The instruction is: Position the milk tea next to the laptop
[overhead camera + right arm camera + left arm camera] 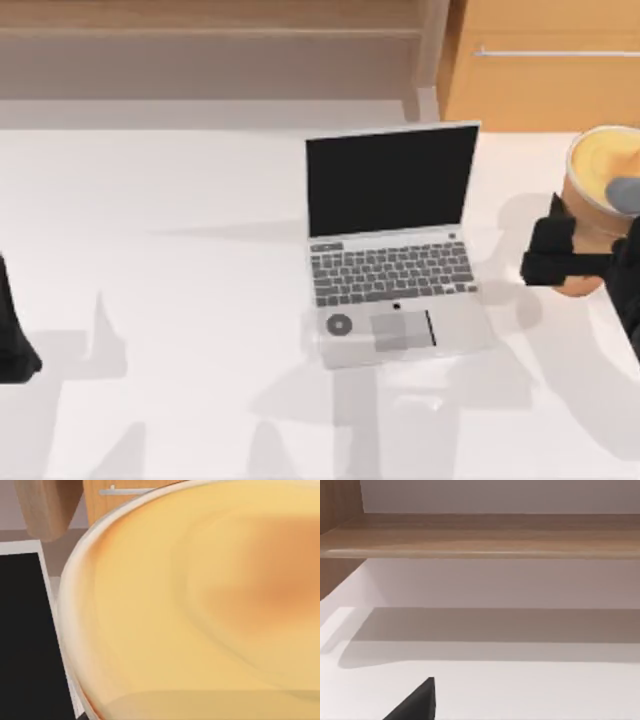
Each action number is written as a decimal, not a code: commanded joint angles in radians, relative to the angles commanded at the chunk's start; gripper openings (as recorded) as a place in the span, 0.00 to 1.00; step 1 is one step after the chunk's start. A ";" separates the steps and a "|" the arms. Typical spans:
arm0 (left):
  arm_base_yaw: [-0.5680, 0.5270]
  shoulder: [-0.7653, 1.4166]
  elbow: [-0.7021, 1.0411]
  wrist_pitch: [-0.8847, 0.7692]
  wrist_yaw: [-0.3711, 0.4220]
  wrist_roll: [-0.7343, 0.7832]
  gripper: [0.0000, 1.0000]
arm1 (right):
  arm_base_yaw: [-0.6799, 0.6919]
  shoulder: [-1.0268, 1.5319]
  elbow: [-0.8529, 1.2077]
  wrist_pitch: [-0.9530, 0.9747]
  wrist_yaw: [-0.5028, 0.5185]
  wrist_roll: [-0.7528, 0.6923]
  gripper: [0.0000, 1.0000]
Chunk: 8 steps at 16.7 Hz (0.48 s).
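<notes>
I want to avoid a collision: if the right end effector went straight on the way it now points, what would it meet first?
Probably the wooden cabinet. The right end effector, at the cup, points toward the table's back, where the wooden cabinet stands; height is unclear.

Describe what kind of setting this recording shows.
Likely a simulated office or study: a white table holding an open laptop, a milk tea by the right gripper, with wooden furniture behind.
</notes>
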 joint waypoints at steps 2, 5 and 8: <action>0.000 0.000 0.000 0.000 0.000 0.000 1.00 | -0.006 -0.004 -0.016 0.027 -0.006 0.001 0.00; 0.000 0.000 0.000 0.000 0.000 0.000 1.00 | 0.003 0.012 -0.026 0.071 -0.007 0.005 0.00; 0.000 0.000 0.000 0.000 0.000 0.000 1.00 | 0.021 0.050 -0.022 0.110 0.004 0.007 0.00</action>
